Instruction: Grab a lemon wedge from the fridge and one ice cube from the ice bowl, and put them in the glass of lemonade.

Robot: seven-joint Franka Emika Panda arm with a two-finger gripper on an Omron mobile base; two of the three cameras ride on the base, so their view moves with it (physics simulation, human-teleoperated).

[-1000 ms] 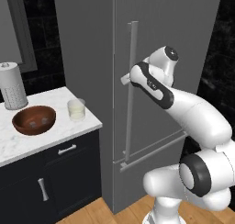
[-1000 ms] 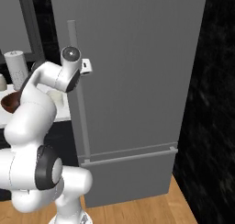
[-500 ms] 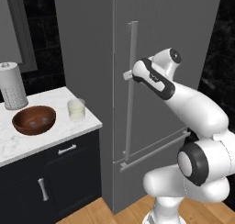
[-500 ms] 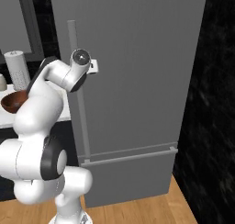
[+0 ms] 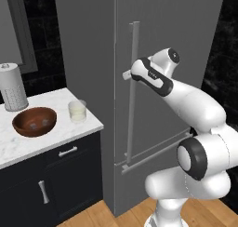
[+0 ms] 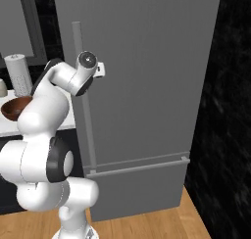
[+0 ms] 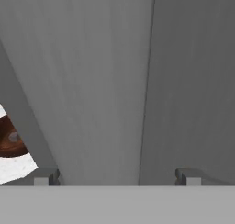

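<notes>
A dark-tiled kitchen holds a white marble surface (image 5: 56, 133) at the left, where the ice bowl (image 5: 34, 121) and the glass of lemonade (image 5: 77, 111) stand just beside each other. Beyond them the gripper (image 5: 126, 75), jaws spread wide and holding nothing, sits at the fridge's (image 5: 88, 44) vertical handle (image 5: 133, 58), the bar seemingly between its fingers. Opening the shut fridge looks like the step in hand; next it likely needs to close on the bar and pull, the lemon wedge presumably inside.

Arm raised, elbow bent, forearm reaching forward at chest height; gripper (image 5: 126, 75) level, jaws spread wide, holding nothing.
</notes>
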